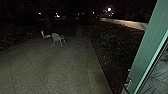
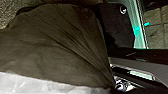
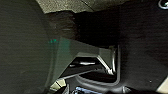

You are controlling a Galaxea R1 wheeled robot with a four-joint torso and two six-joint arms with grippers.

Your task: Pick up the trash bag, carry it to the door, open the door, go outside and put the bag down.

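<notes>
Snag risk first: the green door frame stood close on the robot's right, so a slight swing that way could have rubbed or torn the trash bag on it. Dim light made the dark planting, between frame and paved yard, easy to stray into; white chair well beyond the frame, low risk. If the bunched part slipped, the bag would likely have dropped near the frame, too early

Bag: dark, brownish, thin, creased, full-looking, long folds running to one gathered point; pale sheet along one edge, bag or something else, couldn't tell. It was up close by the left wrist camera, near the frame, not set down as far as I could judge. Jaws: couldn't tell on either arm, apart or together; bunching hinted at a left-side hold, only a guess
</notes>
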